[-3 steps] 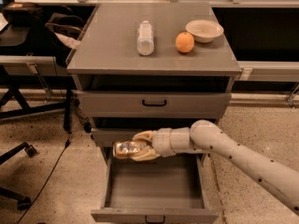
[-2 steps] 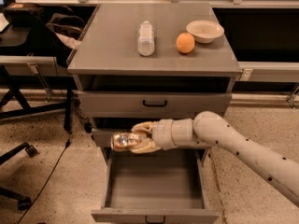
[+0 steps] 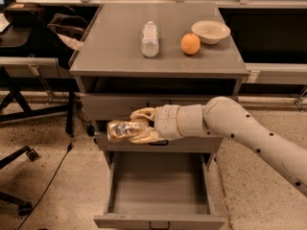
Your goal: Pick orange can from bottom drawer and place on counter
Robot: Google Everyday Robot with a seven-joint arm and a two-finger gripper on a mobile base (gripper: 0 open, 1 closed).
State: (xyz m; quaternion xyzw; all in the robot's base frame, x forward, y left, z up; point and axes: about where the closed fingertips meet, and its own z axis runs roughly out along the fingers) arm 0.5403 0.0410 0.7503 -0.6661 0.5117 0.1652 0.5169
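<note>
My gripper [image 3: 136,126] is shut on the orange can [image 3: 121,130], a golden metallic can held on its side. It hangs in front of the middle drawer, above the open bottom drawer [image 3: 158,186], whose inside shows nothing in it. The pale arm reaches in from the right. The grey counter [image 3: 115,47] lies above and behind the gripper.
On the counter lie a clear plastic bottle [image 3: 150,39], a round orange fruit [image 3: 190,43] and a pale bowl [image 3: 210,31]. A dark desk with a bag [image 3: 29,18] and chair legs [image 3: 19,157] stand at the left. A cable runs over the floor.
The gripper has risen with the can from just above the bottom drawer to the height of the middle drawer, drifting slightly left.
</note>
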